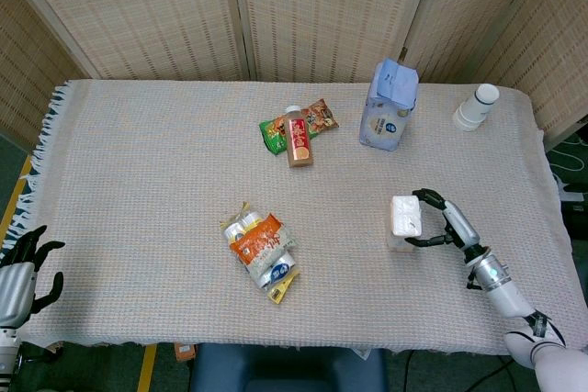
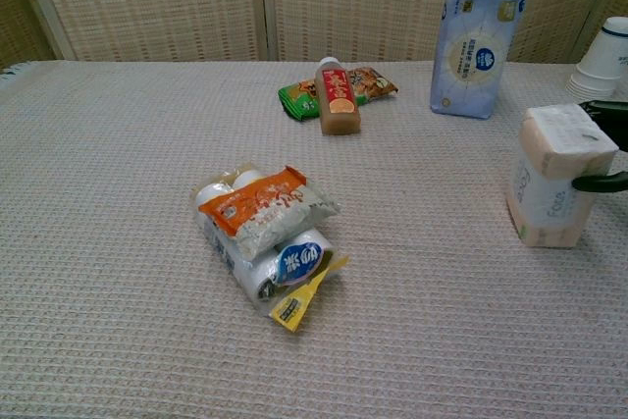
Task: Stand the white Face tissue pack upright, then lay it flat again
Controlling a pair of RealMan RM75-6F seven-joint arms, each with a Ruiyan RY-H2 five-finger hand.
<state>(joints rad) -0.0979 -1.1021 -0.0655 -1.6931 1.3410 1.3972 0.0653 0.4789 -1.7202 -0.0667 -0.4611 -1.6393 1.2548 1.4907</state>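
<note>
The tissue pack stands on end at the right side of the surface, its base on the cloth, leaning a touch. The right robot hand is wrapped around it from the right, dark fingers hooked over the top edge and the thumb against the lower side, so the pack is in its grip. In the chest view only the fingertips show at the frame edge. Behind the pack stands a blue bag, upright, with a stack of cups off to its right. Further left lie a bottle across a green snack packet, and nearer the front edge a bundle of packets. The left robot hand hangs off the front-left corner, fingers spread, holding nothing.
</note>
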